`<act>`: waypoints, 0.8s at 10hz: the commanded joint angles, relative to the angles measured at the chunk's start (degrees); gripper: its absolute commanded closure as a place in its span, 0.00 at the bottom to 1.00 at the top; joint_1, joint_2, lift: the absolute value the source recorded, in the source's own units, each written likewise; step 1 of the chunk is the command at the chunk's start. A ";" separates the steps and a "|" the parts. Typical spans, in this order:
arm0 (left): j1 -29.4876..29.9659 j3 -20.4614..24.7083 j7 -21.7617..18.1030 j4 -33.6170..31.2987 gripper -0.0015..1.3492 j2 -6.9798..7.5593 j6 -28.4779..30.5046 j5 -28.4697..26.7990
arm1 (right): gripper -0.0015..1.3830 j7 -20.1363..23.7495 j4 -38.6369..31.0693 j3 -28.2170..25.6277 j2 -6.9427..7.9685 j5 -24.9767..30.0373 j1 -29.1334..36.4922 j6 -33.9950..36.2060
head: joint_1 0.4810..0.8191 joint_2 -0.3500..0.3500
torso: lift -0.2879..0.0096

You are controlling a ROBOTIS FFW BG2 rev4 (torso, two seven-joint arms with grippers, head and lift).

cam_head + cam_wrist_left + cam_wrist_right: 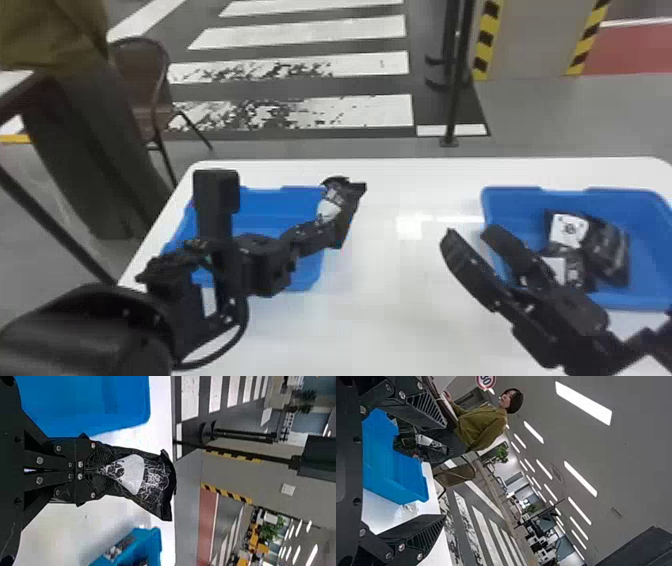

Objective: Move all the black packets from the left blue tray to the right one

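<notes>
Has the left gripper [331, 231] pinched on a packet [328, 210] near centre, the empty right gripper [470, 234] spread wide, angled up-left at lower right, more packets [607, 252] in the right tray [620, 302].

Held packet [328, 210]: black, white-patched, there in left gripper [327, 234]!
Right tray [510, 200]: blue, black-and-white packets [607, 250] bunched inside!
Left tray [272, 202]: blue, upright!

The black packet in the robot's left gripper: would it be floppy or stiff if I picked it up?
Probably a bit bendy: the packet is pinched narrow at the left gripper and fans out beyond. It likely isn't heavy, since it sticks out without drooping much. Its shiny wrapper might feel slippery.
</notes>
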 commanded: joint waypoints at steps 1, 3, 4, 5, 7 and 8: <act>0.06 -3.73 -0.19 -0.23 0.90 0.31 -0.47 2.47 | 0.17 0.51 2.49 0.56 0.00 0.22 -4.19 1.91 | 0.63 0.68 | 0.50; -1.07 -7.61 -0.28 -0.37 0.90 1.01 -0.61 4.87 | 0.17 0.95 6.43 1.59 0.00 0.33 -9.39 2.33 | 0.63 0.59 | 0.50; -1.49 -8.76 -0.37 -0.23 0.90 1.18 -0.61 6.24 | 0.17 0.86 8.25 1.59 0.00 0.90 -11.36 2.33 | 0.63 0.55 | 0.50; -1.63 -9.44 -0.45 -0.37 0.90 1.36 -0.19 6.70 | 0.17 0.77 9.94 1.47 -0.09 1.13 -12.77 1.76 | 0.63 0.52 | 0.50; -2.19 -10.58 -0.45 -0.23 0.90 1.54 0.09 7.61 | 0.20 0.69 11.21 1.81 -0.35 0.68 -14.45 1.62 | 0.63 0.48 | 0.50; -2.33 -10.70 -0.45 -0.23 0.90 1.54 0.09 7.73 | 0.39 0.69 11.49 2.73 -0.35 -0.24 -14.88 1.62 | 0.63 0.47 | 0.50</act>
